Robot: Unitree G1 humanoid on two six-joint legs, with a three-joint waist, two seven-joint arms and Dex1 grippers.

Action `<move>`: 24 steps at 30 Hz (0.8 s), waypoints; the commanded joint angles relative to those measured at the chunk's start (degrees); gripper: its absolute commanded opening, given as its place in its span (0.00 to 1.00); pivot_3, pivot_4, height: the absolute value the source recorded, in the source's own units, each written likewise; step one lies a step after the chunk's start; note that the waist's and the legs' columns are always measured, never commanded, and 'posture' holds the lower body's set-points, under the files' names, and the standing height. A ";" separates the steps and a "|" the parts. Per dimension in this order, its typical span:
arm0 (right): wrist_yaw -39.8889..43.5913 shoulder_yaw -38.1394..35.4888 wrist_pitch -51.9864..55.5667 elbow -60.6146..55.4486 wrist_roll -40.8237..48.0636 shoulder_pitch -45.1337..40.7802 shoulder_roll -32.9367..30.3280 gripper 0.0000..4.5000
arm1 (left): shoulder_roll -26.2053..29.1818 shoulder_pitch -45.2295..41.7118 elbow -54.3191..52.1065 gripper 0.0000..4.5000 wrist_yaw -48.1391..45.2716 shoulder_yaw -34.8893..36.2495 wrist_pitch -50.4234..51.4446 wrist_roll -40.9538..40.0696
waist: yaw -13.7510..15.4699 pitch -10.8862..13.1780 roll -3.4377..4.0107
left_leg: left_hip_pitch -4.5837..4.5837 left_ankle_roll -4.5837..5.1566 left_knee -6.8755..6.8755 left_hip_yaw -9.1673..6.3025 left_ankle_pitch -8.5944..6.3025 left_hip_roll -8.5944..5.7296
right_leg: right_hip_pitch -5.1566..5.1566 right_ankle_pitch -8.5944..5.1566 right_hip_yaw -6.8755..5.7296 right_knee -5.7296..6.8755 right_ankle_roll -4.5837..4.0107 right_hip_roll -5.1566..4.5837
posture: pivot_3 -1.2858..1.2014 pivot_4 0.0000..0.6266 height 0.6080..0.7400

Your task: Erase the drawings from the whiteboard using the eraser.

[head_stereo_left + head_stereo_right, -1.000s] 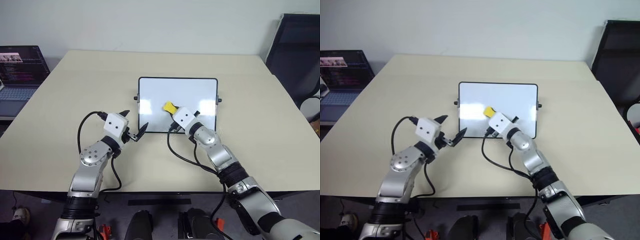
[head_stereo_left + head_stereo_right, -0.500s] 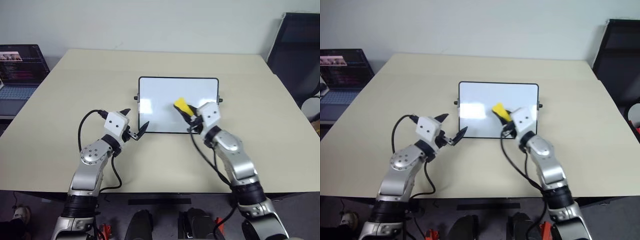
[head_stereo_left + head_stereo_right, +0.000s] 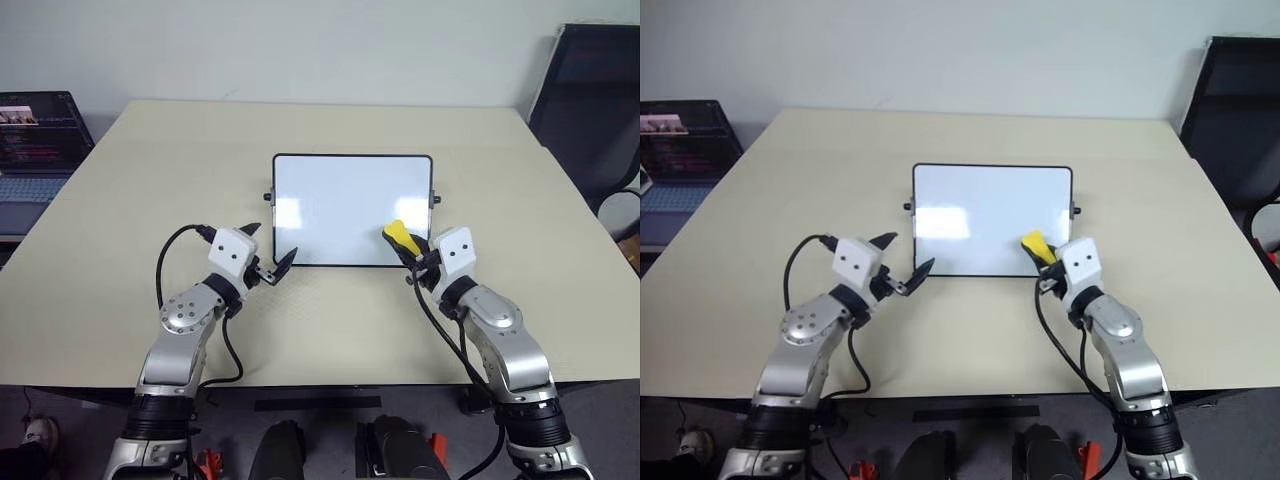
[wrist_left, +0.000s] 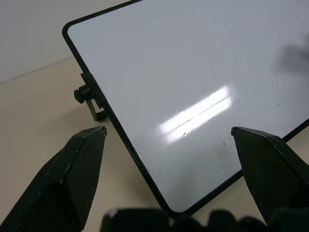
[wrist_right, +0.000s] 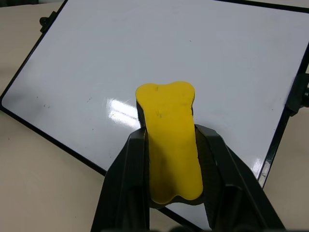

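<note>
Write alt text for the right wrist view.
A yellow eraser clamped between the right gripper's two black fingers, held over the near edge of a black-framed whiteboard. The board looks clean apart from glare and faint specks, lying on a beige table.

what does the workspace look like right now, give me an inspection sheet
surface: beige table, bare around the board
job's things: whiteboard lies flat, no drawings seen; yellow eraser over its near right corner
clutter: nothing seen
grippers: left gripper open by the board's near left corner; right gripper shut on the eraser
cables: black cable loops along each forearm
surroundings: laptop at left, dark chair at right
</note>
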 commanded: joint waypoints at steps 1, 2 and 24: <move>-2.29 -2.99 0.01 -3.42 -1.90 -0.62 -2.48 0.22 | 0.37 -2.63 -0.51 1.00 -2.04 -0.78 -1.41 -0.93 | 0.18 0.00 -0.01 | 0.00 0.00 0.01 0.02 0.00 0.00 | 0.00 0.01 -0.01 -0.01 0.02 -0.01 | 0.52 0.24 1.00; -3.35 -4.25 1.00 -3.81 -2.25 -0.45 -3.04 0.22 | 0.24 -3.30 -0.31 1.00 -3.40 -1.18 -1.69 -1.63 | 0.27 0.00 -0.01 | -0.01 0.00 0.01 0.03 0.00 -0.03 | 0.00 0.02 -0.01 -0.02 0.03 -0.01 | 0.52 0.24 1.00; -8.78 -13.85 21.43 -2.12 -1.91 0.59 -7.26 0.22 | -1.79 -11.28 7.66 1.00 -29.49 -14.11 -5.29 -6.95 | -0.51 0.02 0.03 | 0.04 0.00 0.02 0.11 -0.01 -0.07 | 0.00 0.01 0.00 0.01 0.07 0.07 | 0.52 0.24 1.00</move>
